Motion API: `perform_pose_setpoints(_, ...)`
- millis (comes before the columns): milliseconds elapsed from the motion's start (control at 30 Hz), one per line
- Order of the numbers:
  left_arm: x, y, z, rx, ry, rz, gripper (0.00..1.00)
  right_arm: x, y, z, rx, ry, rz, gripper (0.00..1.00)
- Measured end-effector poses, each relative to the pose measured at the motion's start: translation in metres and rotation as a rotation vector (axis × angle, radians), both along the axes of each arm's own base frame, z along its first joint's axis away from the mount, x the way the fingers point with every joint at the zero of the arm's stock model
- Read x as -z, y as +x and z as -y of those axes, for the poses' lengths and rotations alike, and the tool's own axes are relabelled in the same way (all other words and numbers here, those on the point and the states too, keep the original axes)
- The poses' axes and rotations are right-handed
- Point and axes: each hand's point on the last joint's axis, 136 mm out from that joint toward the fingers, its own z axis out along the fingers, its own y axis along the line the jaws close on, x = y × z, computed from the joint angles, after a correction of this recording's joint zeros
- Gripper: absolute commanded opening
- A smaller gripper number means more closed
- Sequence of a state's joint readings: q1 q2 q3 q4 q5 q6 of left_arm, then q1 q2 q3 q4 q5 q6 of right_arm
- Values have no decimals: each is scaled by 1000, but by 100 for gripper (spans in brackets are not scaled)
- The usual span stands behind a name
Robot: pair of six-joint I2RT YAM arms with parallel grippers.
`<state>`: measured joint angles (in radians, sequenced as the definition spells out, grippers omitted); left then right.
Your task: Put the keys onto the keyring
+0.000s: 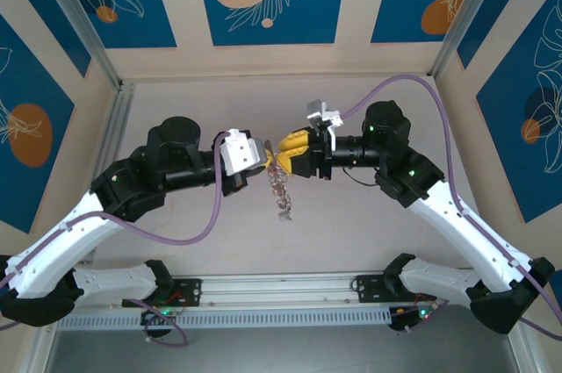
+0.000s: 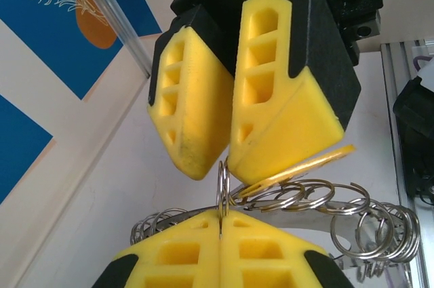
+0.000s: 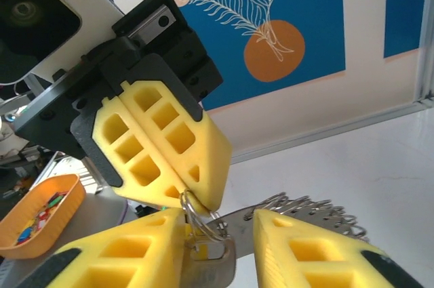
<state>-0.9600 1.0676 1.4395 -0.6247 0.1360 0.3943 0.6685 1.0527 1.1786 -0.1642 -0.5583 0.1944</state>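
In the top view the two grippers meet tip to tip above the table's middle. My left gripper [image 1: 266,161] [image 2: 221,217] is shut on one small split loop [image 2: 222,183] of the keyring [image 1: 279,189] [image 2: 352,217], which hangs below as a silver plate fringed with loops [image 3: 319,210]. My right gripper [image 1: 286,149] [image 3: 218,217] faces it with its jaws apart. A silver key [image 3: 211,264] with a yellow part hangs at that loop [image 3: 193,210], against the right gripper's left finger [image 3: 129,254] and clear of the other finger. A flat yellow strip [image 2: 298,169] sticks out under the right gripper's fingers.
An orange tray [image 3: 68,190] with several coloured keys [image 3: 37,213] sits low at the left of the right wrist view. Aluminium frame posts and blue patterned panels close in the back and sides. A rail [image 1: 281,290] runs along the near edge between the arm bases.
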Motion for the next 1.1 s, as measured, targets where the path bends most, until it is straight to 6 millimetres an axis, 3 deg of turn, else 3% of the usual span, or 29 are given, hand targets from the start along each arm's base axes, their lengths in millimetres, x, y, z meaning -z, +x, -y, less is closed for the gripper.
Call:
perform_pose_setpoints(200, 1, -1, -1, 0, 1, 0, 0, 6, -3, 0, -11, -20, -20, 6)
perform_pose_setpoints(333, 1, -2, -3, 1, -4, 3, 0, 7, -3, 0, -8, -25, -21, 1)
perform_pose_setpoints(1100, -14, -7, -7, 7, -95, 43, 0, 5, -7, -3, -28, -14, -26, 2)
